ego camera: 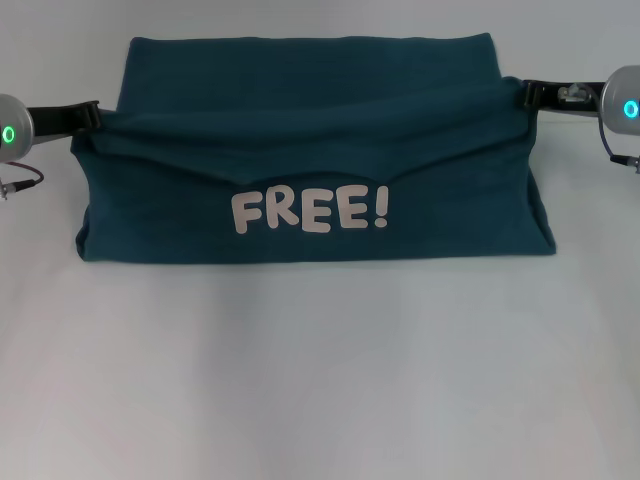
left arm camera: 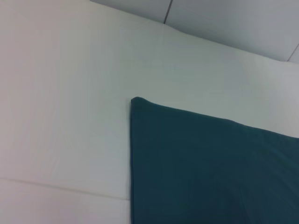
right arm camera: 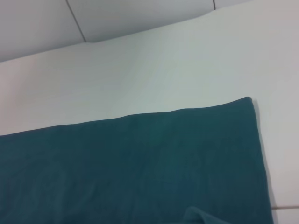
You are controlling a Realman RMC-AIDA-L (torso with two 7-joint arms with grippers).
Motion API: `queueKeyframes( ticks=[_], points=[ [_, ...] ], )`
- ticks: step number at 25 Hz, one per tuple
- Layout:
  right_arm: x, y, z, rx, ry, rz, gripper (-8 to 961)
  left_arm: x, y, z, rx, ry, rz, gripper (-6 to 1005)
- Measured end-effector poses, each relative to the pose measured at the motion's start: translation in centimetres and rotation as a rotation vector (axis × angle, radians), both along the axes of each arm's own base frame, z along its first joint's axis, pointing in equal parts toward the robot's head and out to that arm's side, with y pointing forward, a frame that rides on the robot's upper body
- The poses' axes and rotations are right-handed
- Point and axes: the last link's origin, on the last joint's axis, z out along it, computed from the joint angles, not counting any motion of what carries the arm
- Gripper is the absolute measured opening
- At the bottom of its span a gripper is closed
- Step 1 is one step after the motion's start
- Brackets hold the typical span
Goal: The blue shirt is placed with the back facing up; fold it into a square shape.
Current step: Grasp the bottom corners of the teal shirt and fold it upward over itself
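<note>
Jaws of left gripper [ego camera: 97, 117] and right gripper [ego camera: 522, 95] each clamped on blue shirt [ego camera: 310, 150] fold edge.

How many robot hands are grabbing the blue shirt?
2: the left gripper pinches the blue shirt at its left edge, the right gripper at its right edge.

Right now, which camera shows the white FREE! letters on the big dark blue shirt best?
The head view: the white FREE! lettering faces it on the soft, dark teal-blue shirt. Both wrist views show only plain blue cloth corners on the white table, no letters.
</note>
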Motion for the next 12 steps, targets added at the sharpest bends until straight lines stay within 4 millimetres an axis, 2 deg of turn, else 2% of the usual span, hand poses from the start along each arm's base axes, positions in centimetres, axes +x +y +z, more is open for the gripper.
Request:
queueKeyframes(
  ticks=[12],
  points=[
    [0.00, 0.31, 0.36, 0.033, -0.008, -0.001, 134, 1.03, 0.76, -0.66, 0.006, 0.023, -0.023, 23]
  ],
)
